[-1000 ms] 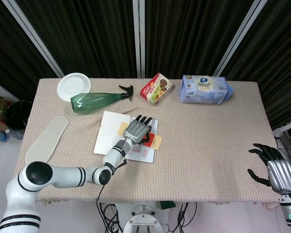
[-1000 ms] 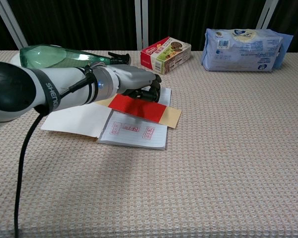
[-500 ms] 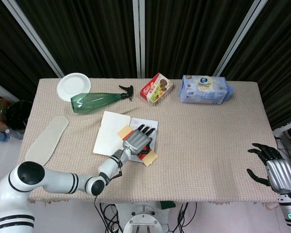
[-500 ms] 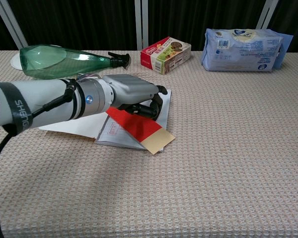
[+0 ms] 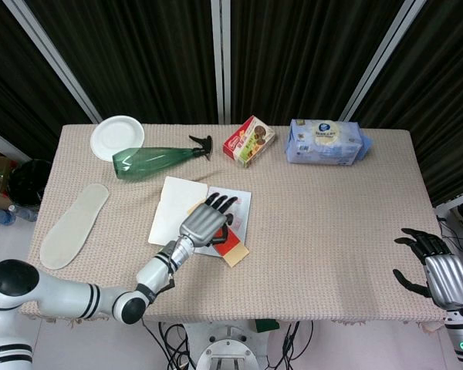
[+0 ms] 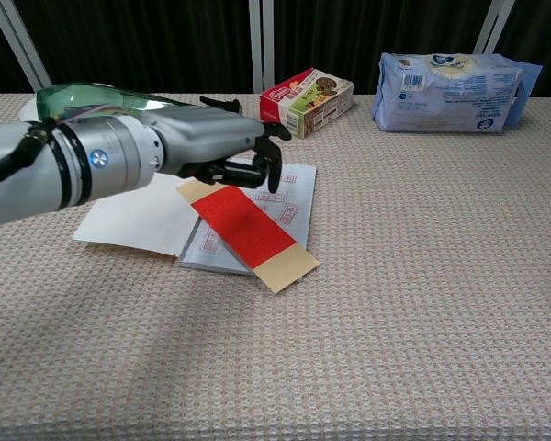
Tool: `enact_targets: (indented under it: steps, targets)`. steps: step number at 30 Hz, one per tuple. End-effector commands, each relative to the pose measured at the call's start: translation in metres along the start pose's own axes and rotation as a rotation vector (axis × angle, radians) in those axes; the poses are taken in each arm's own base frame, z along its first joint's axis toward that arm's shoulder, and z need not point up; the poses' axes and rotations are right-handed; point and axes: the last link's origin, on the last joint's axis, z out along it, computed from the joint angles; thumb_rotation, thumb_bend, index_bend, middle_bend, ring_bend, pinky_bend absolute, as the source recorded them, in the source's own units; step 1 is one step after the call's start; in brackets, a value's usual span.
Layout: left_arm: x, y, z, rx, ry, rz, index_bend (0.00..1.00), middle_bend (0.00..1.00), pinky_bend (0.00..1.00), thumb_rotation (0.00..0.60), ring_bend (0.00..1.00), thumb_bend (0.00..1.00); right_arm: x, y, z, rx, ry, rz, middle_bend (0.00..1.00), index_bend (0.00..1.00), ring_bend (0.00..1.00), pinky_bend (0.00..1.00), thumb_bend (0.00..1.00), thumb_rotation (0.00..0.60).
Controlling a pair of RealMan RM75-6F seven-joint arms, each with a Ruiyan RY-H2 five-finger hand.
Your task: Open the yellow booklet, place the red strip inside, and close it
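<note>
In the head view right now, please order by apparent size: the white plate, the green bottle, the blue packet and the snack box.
1. green bottle, the longest.
2. blue packet.
3. white plate.
4. snack box.
The bottle and packet look close in area, so their order is unsure.

Red strip with tan ends (image 6: 246, 233); white open booklet, red stamp-like prints on its page (image 6: 289, 197); translucent green spray bottle, black nozzle (image 5: 154, 160); beige woven tablecloth (image 6: 422, 276); pale blue packet (image 5: 326, 142).
</note>
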Motion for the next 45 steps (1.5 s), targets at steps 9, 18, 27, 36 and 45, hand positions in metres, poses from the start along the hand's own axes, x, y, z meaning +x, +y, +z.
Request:
enact_targets:
  steps: [9,18,27,36,45]
  targets:
    - [-0.023,-0.044,-0.039,0.111,-0.03,-0.021,0.36,0.0,0.05,0.078,0.0,0.75,-0.003,-0.005,0.005,0.023,-0.009,0.001,0.17,0.32,0.18,0.22,0.21,0.6]
    - [-0.039,-0.041,-0.046,0.102,-0.047,-0.03,0.36,0.0,0.05,0.079,0.0,0.75,-0.002,-0.007,0.006,0.03,-0.01,-0.004,0.17,0.32,0.18,0.22,0.21,0.6]
    - [-0.046,-0.037,-0.041,0.103,-0.059,-0.024,0.36,0.0,0.05,0.081,0.0,0.74,-0.001,-0.006,0.005,0.025,-0.008,-0.004,0.17,0.32,0.18,0.22,0.21,0.6]
    - [-0.049,-0.043,-0.032,0.135,-0.064,-0.041,0.35,0.0,0.05,0.081,0.0,0.75,-0.001,-0.005,0.003,0.018,-0.007,-0.004,0.17,0.32,0.18,0.22,0.21,0.6]
    - [-0.039,-0.031,-0.012,0.095,-0.028,-0.052,0.35,0.0,0.05,0.075,0.0,0.75,-0.001,-0.004,0.002,0.01,-0.007,-0.005,0.17,0.32,0.18,0.22,0.21,0.6]
